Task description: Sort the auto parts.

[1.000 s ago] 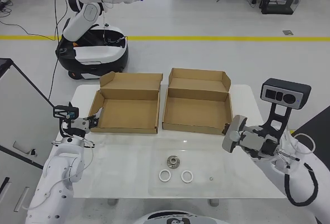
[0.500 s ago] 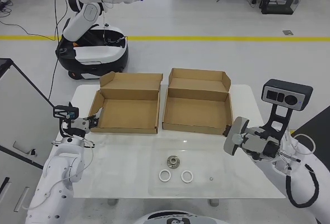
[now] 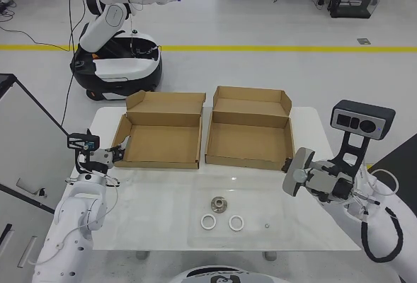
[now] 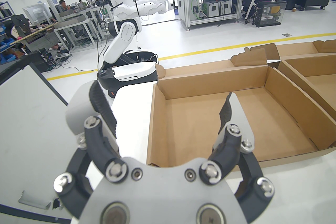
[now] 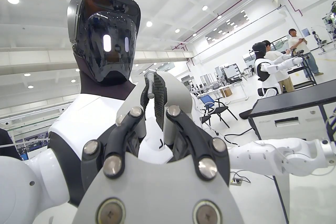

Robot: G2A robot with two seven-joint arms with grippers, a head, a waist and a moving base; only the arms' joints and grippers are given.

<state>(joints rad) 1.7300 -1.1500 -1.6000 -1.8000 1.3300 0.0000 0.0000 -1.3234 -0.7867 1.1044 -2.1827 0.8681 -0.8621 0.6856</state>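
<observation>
Since a second ago the right tool (image 3: pixel 294 177) has stayed still at the worktop (image 3: pixel 151 205) edge; nothing moved. It pinches a threaded bolt (image 5: pixel 149 86) near the right box (image 3: pixel 249 143). The left tool (image 4: pixel 162 91) is spread wide, holding nothing, beside the left box (image 3: pixel 158 143). A metal hub (image 3: pixel 217 205) and two white rings (image 3: pixel 207 222) lie on the worktop

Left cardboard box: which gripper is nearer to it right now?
Left. The left gripper sits open at the near left corner of the left cardboard box. The right gripper, shut on a bolt, is off the near right corner of the right cardboard box.
</observation>
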